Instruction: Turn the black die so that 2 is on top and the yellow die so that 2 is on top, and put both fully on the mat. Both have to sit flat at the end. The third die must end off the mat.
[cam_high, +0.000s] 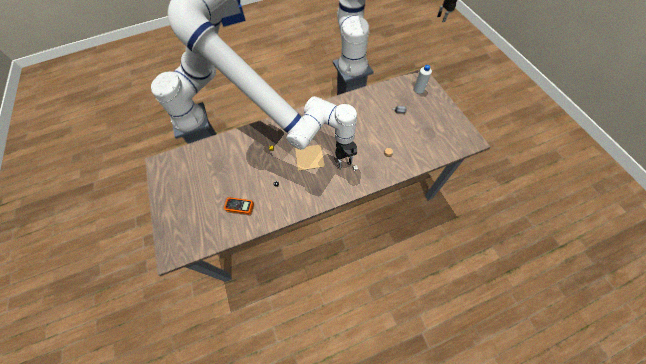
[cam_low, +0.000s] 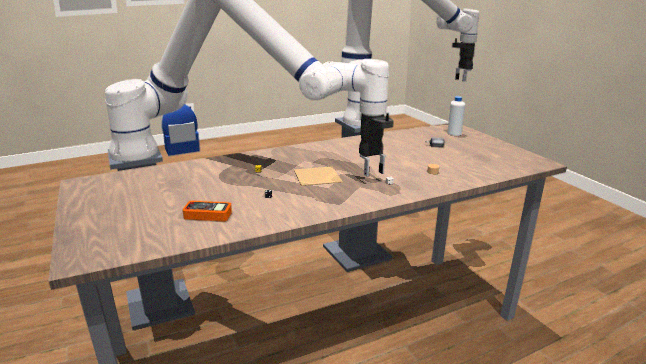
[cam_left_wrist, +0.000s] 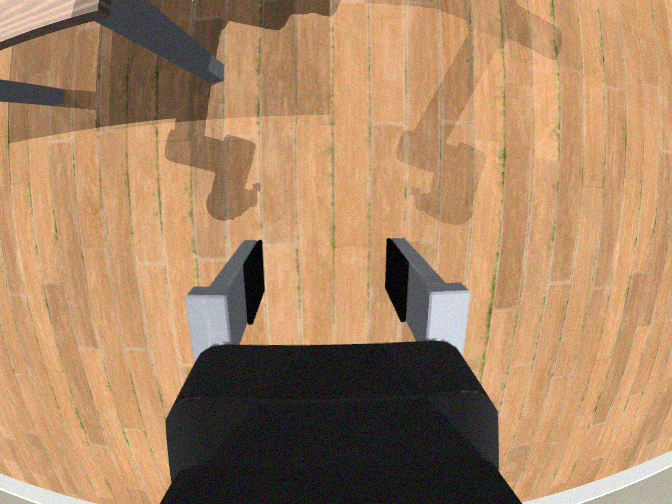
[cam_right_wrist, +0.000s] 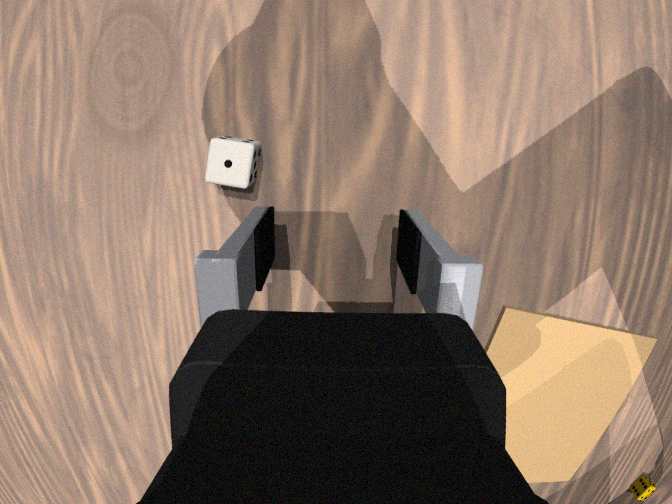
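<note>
The black die (cam_high: 276, 184) (cam_low: 268, 194) lies off the mat, towards the orange meter; its top number is too small to read. The yellow die (cam_high: 271, 148) (cam_low: 258, 169) (cam_right_wrist: 642, 487) lies off the square tan mat (cam_high: 310, 157) (cam_low: 317, 176) (cam_right_wrist: 569, 412); I cannot tell its top number. The white die (cam_high: 355, 168) (cam_low: 390, 180) (cam_right_wrist: 230, 162) sits flat off the mat with 1 on top. My right gripper (cam_high: 345, 163) (cam_low: 374, 173) (cam_right_wrist: 336, 233) is open and empty above the table, beside the white die. My left gripper (cam_high: 442, 18) (cam_low: 461, 78) (cam_left_wrist: 324, 264) is open and empty, away from the table.
An orange meter (cam_high: 238, 206) (cam_low: 207, 211) lies near the black die. A round wooden piece (cam_high: 388, 152) (cam_low: 433, 169) lies beyond the white die. A small grey object (cam_high: 400, 109) (cam_low: 437, 142) and an upright bottle (cam_high: 422, 80) (cam_low: 456, 117) stand near the far corner.
</note>
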